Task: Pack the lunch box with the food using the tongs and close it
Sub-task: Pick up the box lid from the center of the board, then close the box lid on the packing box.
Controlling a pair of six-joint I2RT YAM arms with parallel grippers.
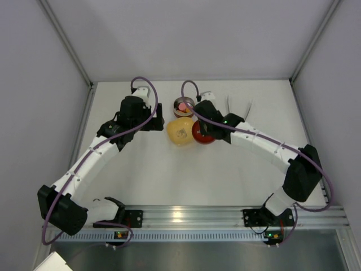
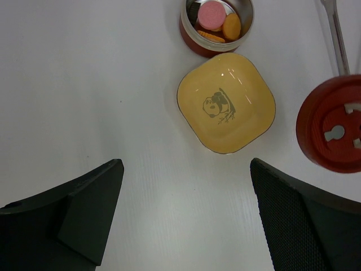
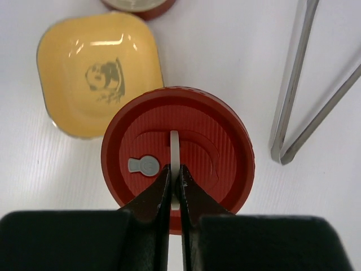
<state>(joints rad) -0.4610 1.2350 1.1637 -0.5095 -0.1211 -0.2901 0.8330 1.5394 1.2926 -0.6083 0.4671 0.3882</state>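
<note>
Right gripper (image 3: 175, 172) at bottom centre of wrist view, jaws nearly together, pinching white strip on red lid (image 3: 225, 141). Yellow dish (image 3: 73, 68) just beside lid, upper left; tongs (image 3: 290, 96) lie apart at right. Left gripper (image 2: 185, 166) spread wide above table (image 2: 84, 84), open room at left. Lunch box (image 2: 190, 40) top centre, uncovered, food (image 2: 211, 16) inside.

The lunch box (image 2: 246, 14) is gleaming inside like polished metal, the tongs (image 3: 290, 84) shining likewise. The yellow dish (image 2: 248, 118) is glinting, glossy and smooth. The red lid (image 3: 225, 141) is looking like matt, finely ribbed plastic; the white desk (image 2: 84, 84) is showing a matt, faintly grained face.
</note>
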